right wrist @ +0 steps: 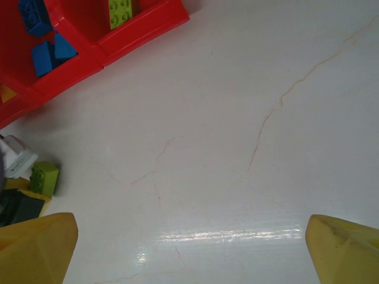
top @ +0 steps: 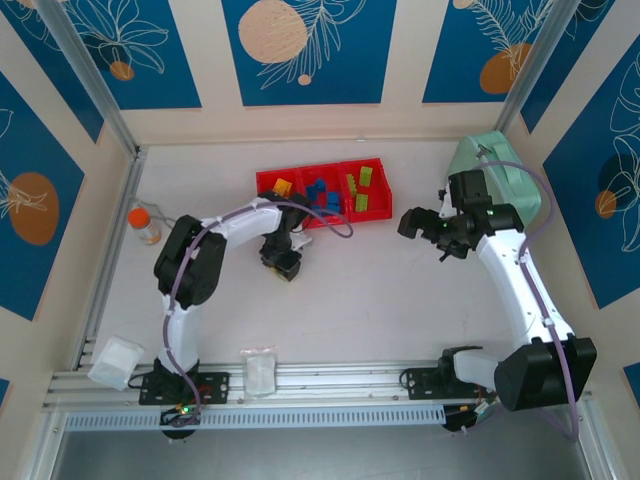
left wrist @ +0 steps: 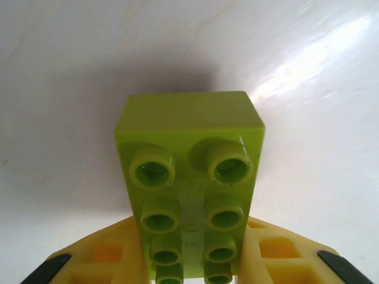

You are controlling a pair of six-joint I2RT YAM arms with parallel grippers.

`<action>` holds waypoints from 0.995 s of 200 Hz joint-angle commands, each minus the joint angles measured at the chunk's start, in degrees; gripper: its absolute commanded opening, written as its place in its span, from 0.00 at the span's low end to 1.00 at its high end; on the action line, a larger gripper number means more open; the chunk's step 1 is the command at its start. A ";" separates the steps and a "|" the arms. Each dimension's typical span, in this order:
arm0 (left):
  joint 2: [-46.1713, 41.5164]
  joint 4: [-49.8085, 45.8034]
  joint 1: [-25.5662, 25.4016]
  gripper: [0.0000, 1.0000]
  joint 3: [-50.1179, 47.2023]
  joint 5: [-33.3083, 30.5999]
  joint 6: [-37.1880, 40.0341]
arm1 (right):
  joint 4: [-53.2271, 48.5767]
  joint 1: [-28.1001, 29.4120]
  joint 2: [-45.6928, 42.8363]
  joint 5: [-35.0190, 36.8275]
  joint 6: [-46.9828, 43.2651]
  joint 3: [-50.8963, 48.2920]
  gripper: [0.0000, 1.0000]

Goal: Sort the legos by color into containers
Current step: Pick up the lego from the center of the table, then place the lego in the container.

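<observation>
The left gripper [top: 284,262] is clamped on a lime green studded plastic brick [left wrist: 189,171] down at the white tabletop [right wrist: 237,118], near the front of the red three-bin plastic tray [right wrist: 148,26]. The right gripper [top: 410,222] hovers beside the tray's right end, jaws wide apart and holding nothing.

We see a lime green brick [left wrist: 189,171] of smooth, glossy plastic, its studs catching the light. The fingers [left wrist: 269,269] of the left gripper [left wrist: 192,236] look like duller yellow plastic. The table [right wrist: 237,118] is a smooth, polished white surface with fine hairline veins and a bright sheen. The red containers [right wrist: 142,26] appear to us as shiny moulded plastic. The near rail [top: 330,378] is pale, matt metal.
</observation>
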 commanded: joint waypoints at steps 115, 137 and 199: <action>17.55 15.76 -0.64 0.09 49.67 6.53 -27.65 | -2.91 -15.65 -12.99 -6.30 -2.71 -1.04 0.99; 20.83 24.42 -1.09 0.08 49.49 8.91 -33.51 | -3.84 -16.55 -14.12 -8.19 -3.20 -1.41 0.99; 29.34 36.23 -4.07 0.11 53.50 10.62 -42.53 | -3.93 -16.73 -15.68 -11.13 -1.40 -4.78 0.99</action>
